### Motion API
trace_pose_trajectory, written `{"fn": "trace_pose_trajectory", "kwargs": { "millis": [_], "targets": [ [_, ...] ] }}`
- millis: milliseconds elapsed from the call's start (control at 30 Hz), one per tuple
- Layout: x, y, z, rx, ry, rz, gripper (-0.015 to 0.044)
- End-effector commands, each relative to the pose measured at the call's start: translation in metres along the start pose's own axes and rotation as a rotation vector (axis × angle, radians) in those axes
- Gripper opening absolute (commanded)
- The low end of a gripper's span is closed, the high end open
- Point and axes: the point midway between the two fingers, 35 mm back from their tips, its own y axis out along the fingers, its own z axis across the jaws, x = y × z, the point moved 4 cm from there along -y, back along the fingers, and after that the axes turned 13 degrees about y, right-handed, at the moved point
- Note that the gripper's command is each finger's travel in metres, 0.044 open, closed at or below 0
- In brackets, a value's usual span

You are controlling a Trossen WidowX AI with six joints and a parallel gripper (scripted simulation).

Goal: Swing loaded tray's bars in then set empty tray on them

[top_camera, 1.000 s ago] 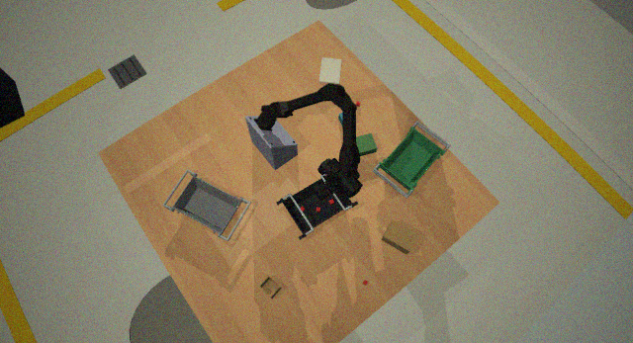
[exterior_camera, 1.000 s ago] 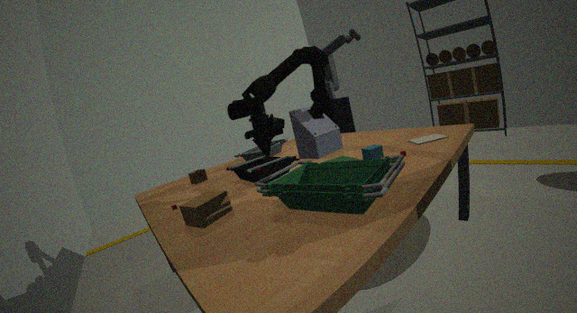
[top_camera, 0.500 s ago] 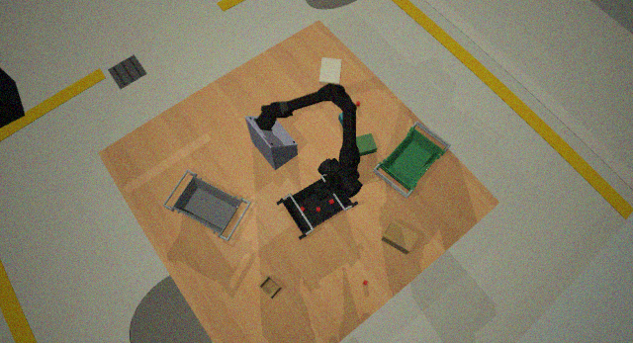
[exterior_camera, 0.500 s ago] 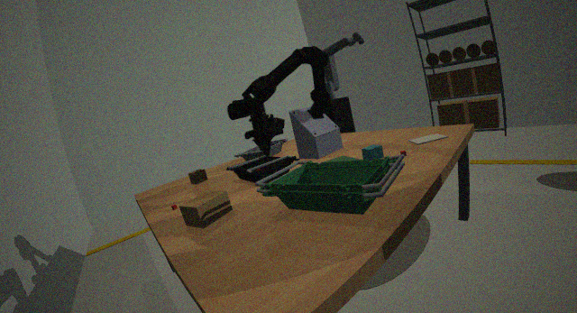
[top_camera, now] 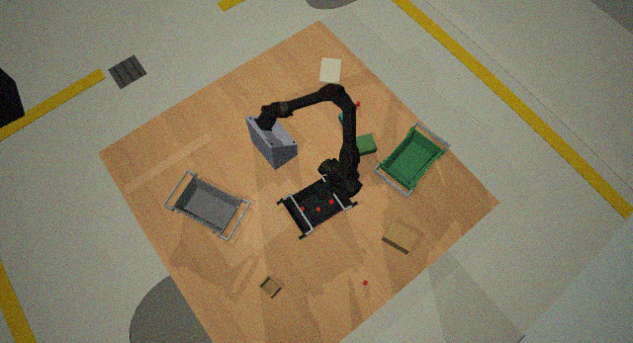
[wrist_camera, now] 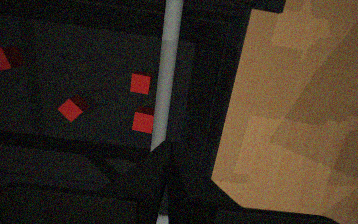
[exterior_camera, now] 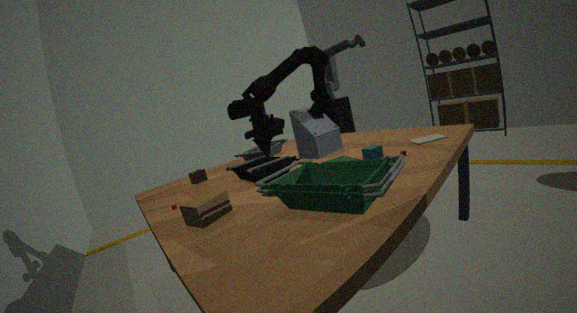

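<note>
1. The loaded tray (top_camera: 316, 210) is the black one under the gripper (top_camera: 341, 185), with red blocks (wrist_camera: 140, 83) on its floor; its near bar (wrist_camera: 166, 75) runs straight ahead of the jaws, lying across the tray's top just inside the end wall.
2. The jaws are pressed all the way together and hold nothing; in the wrist view the bar passes just in front of the closed tips, and whether they touch it cannot be told.
3. The step in hand looks like pushing this bar inward with the closed tips. To do it well, the tips should stay low against the wire's side and sweep toward the blocks without dipping into the tray.
4. The far bar (top_camera: 299, 215), beyond the jaws at the opposite end, also seems to lie inside the rim, though this is hard to confirm.
5. Well to one side of the jaws lies a grey tray (top_camera: 208, 205), to the other a green tray (top_camera: 412, 157); which one is to be stacked cannot be told.
</note>
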Motion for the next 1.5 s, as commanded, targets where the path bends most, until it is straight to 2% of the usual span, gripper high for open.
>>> {"fn": "trace_pose_trajectory", "kwargs": {
  "millis": [0, 900, 1133, 1267, 1300, 1467],
  "targets": [
    [0.000, 0.000, 0.000, 0.000, 0.000, 0.000, 0.0000],
    [0.000, 0.000, 0.000, 0.000, 0.000, 0.000, 0.0000],
    [0.000, -0.002, 0.000, 0.001, -0.001, 0.003, 0.0184],
    [0.003, -0.033, -0.002, 0.009, -0.020, 0.042, 0.0289],
    [0.002, -0.008, 0.001, 0.004, 0.007, 0.002, 0.0315],
    [-0.006, -0.020, 0.048, 0.041, 0.221, 0.027, 0.0440]
  ]
}}
